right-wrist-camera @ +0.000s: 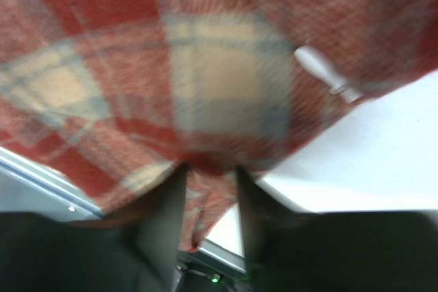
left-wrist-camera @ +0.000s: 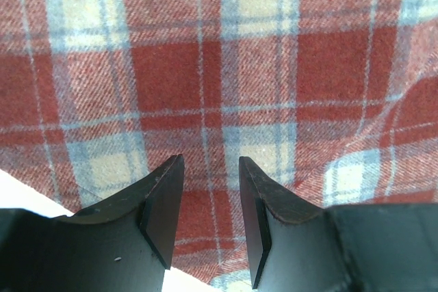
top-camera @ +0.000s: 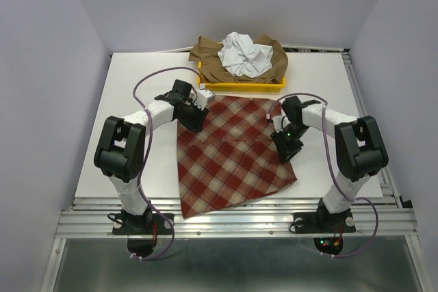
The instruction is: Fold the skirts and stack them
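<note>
Jaws apart, the left gripper (left-wrist-camera: 211, 162) hovers at the 10 o'clock edge of the checked skirt (top-camera: 229, 158), spread on the counter (top-camera: 137, 162). At 3 o'clock, cloth sits between the jaws of the right gripper (right-wrist-camera: 209, 169); blur hides whether they clamp, probably readying a fold.

- The top camera is looking down from above and behind the arms (top-camera: 123, 145). It is standing far enough back to be taking in the whole desk (top-camera: 321, 80), out to the tray (top-camera: 239, 86) at the far edge.
- The left wrist camera is riding just behind the left tool (left-wrist-camera: 211, 163) and facing along its fingers. It is sitting very near the checked skirt (left-wrist-camera: 226, 66), which is filling nearly its whole view.
- The right wrist camera is looking past the right tool (right-wrist-camera: 209, 169), close to the same skirt's edge. Its picture is coming out blurred, with bare desk at the right.
- All three views are sharing the checked skirt. The top view is also showing both tools at its sides.
</note>
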